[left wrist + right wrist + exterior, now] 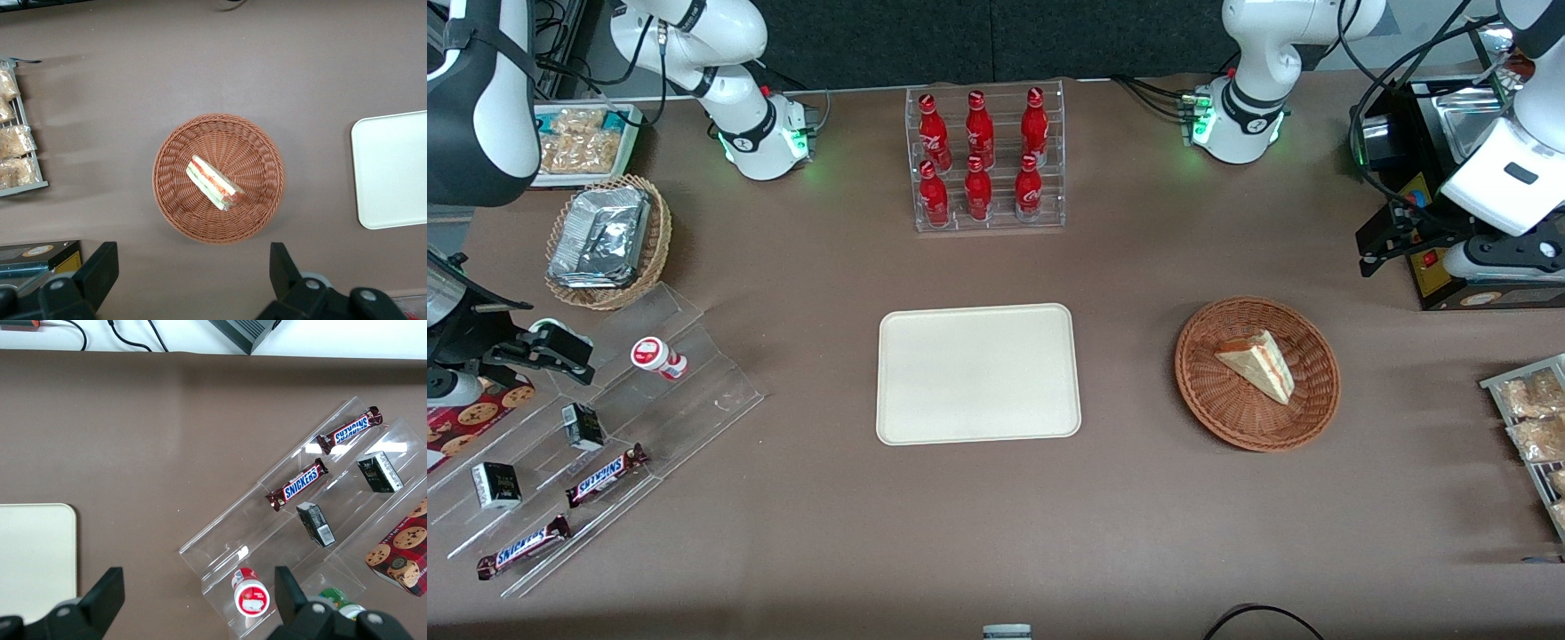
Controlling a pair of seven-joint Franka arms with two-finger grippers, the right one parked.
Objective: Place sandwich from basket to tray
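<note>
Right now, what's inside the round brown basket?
One sandwich lies in the basket. The weave beneath it is covered. The end effector hangs open over the table beside the basket, farther from the front camera.

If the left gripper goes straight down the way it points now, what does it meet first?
Probably the basket rim or bare table beside it; the open gripper hangs above, sandwich slightly off-line. Depth unclear.

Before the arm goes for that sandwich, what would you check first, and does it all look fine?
1. Sandwich lies in the basket: ok.
2. Nothing covers the sandwich: ok.
3. Gripper is open, held high above the table, just off the basket's rim: ok.
4. Tray has bare room for it: ok.
5. Table between basket and tray is free of things: ok.
6. Whether the wrapper is slippery: cannot tell.
</note>
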